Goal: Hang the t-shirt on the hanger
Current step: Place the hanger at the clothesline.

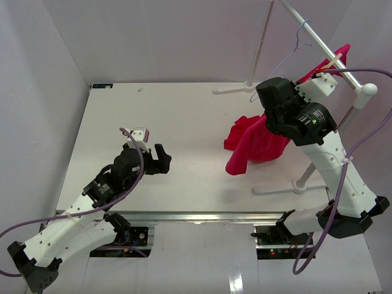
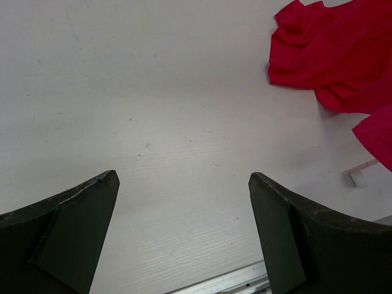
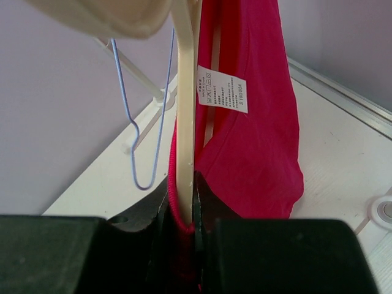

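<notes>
"Right wrist view: which step is in hand?"
"Draping, I judge. The bright red cloth t-shirt [image 3: 251, 141] hangs above and ahead of the right pincer [image 3: 184, 208], trailing down to the white table [image 1: 184, 110] (its lower end bunched there). The light tan wooden hanger [image 3: 185, 110] rises straight from the jaws, with a small white tag [image 3: 222, 89] just beyond it."
"And next?"
"Probably hooking the hanger onto the rack's rail, which needs no second grip."
"The pincers?"
"The right is narrow, clamped on the hanger with red cloth caught in. The left pincer [image 2: 184, 226] gapes wide and empty, the shirt well off to its far right."
</notes>
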You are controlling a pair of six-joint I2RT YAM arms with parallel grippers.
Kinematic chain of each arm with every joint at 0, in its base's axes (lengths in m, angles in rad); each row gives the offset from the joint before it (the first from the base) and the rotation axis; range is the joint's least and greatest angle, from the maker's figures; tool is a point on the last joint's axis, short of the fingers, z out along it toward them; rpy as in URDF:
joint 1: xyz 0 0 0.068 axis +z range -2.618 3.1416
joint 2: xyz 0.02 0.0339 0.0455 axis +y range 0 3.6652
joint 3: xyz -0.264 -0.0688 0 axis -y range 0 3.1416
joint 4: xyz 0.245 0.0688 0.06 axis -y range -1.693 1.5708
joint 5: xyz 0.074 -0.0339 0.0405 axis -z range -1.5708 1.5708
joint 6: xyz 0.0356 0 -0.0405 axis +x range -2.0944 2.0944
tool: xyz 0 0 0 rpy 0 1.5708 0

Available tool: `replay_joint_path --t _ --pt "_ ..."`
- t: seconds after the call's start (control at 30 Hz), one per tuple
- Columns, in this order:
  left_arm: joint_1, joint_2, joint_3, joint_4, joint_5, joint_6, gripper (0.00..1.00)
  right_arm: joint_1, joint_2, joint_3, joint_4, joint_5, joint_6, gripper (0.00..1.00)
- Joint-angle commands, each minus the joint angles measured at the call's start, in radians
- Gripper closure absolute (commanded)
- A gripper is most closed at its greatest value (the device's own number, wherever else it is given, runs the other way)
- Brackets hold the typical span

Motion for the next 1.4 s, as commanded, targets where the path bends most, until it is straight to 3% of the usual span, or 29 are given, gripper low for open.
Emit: replay_joint_path --t 0.0,0.5,0.97,1.0,1.03,1.17,1.2,1.3,1.37 --pt "-0.001 0.000 -0.009 0.028 0.024 -0.005 0.02 -0.043 -0.010 0.000 0.074 0.123 0.068 0.92" --pt "-0.001 0.020 0.006 0.038 0.057 -0.045 0.02 -0.196 0.008 -0.069 0.162 0.010 0.043 0.92" --pt "0.000 -0.015 -0.016 0.071 0.060 -0.025 0.02 -0.228 -0.010 -0.192 0.166 -0.011 0.103 0.92" --pt "-0.001 -0.018 -0.018 0.074 0.060 -0.022 0.02 -0.230 -0.017 -0.196 0.177 -0.013 0.088 0.88" --pt "-0.001 -0.020 -0.020 0.077 0.063 -0.016 0.02 -0.229 -0.030 -0.208 0.226 -0.020 0.033 0.76" --pt "0.000 -0.024 -0.023 0.083 0.080 -0.002 0.02 -0.229 -0.094 -0.243 0.405 -0.069 -0.159 0.19" --pt "0.000 -0.023 -0.023 0.086 0.084 -0.001 0.02 -0.228 -0.109 -0.242 0.424 -0.082 -0.185 0.09" --pt "0.000 -0.021 -0.021 0.102 0.103 0.001 0.02 -0.228 -0.137 -0.232 0.436 -0.100 -0.237 0.02" --pt "-0.001 -0.007 -0.013 0.123 0.114 -0.011 0.02 -0.228 -0.147 -0.226 0.436 -0.130 -0.285 0.08"
